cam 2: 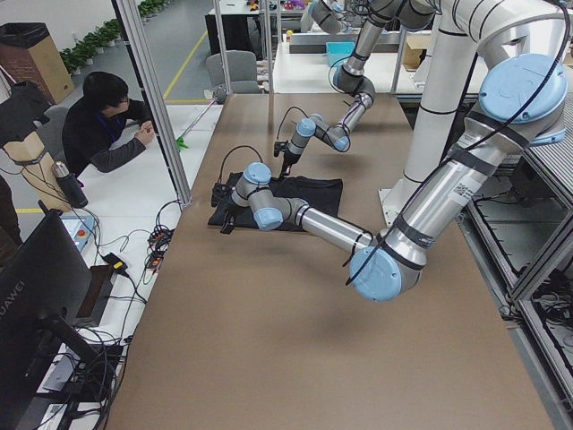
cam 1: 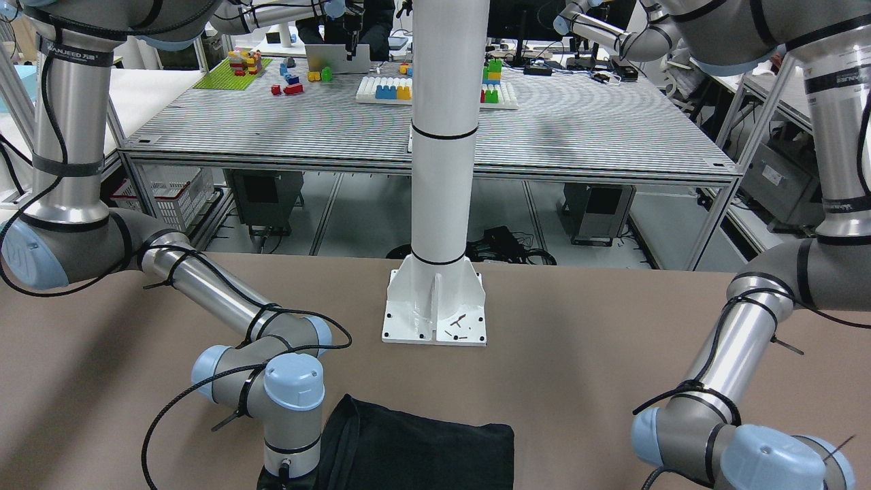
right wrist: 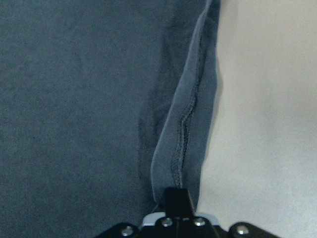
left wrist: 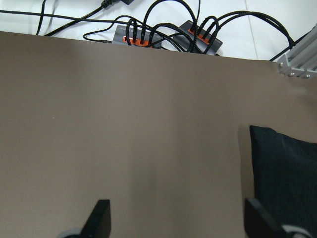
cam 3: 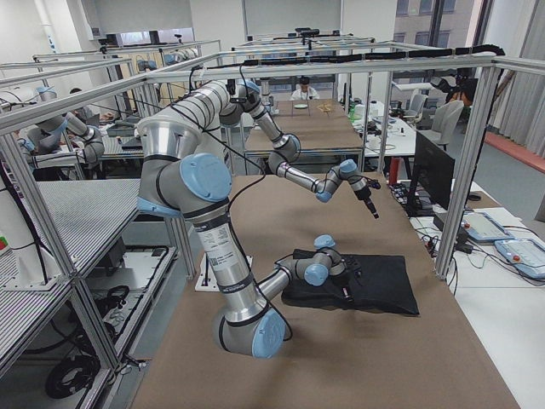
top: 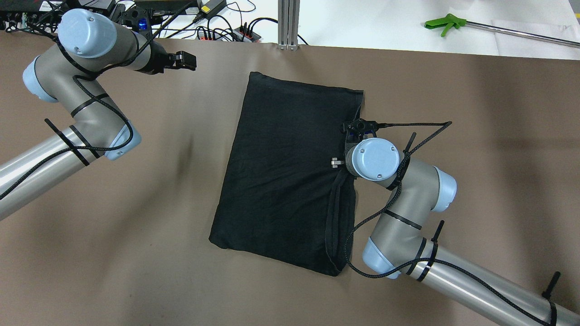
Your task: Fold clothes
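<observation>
Brown tabletop first, and the black clothes lie flat at its centre, folded into a layered rectangle. The right end effector is down at the garment's right edge, clamped onto a raised strip of hem. The left end effector hovers off the garment's far-left corner, its 2 fingers spread wide, gripping nothing.

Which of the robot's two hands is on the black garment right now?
The right hand, down at the hemmed side edge of the black garment, pinching the hem. The left hand hangs open over bare table, clear of the cloth.
</observation>
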Controlling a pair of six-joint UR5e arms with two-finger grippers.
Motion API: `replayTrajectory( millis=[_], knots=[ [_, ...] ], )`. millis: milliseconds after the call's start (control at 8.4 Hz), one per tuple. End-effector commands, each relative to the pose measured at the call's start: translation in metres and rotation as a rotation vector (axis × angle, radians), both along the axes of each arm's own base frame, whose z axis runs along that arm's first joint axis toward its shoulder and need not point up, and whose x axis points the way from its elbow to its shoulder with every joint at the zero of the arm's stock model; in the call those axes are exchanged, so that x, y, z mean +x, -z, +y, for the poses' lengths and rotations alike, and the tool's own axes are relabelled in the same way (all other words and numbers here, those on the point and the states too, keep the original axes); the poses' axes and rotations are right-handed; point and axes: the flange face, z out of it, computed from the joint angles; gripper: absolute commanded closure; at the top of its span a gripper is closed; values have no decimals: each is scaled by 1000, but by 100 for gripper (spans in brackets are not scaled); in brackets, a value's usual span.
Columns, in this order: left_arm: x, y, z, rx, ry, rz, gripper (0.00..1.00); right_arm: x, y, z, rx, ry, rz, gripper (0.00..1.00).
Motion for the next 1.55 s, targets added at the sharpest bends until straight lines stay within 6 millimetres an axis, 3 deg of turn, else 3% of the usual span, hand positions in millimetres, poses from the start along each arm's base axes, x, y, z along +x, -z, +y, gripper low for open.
replayTrajectory(
  millis=[0,357,476,833,1428],
  knots=[
    [0,-1,0,1,0,0,5,2,6,1,11,8,-6,5],
    [0,-1,0,2,-1,-1,5,2,16,-5,11,-13,-14,5],
    [0,-1,0,2,-1,-1,5,8,13,-12,12,-28,-10,5],
    [1,-1,0,3,-3,-2,5,0,2,-37,22,-65,31,5],
    [1,3,1,5,0,6,5,4,-3,-41,12,-67,37,6]
  ],
)
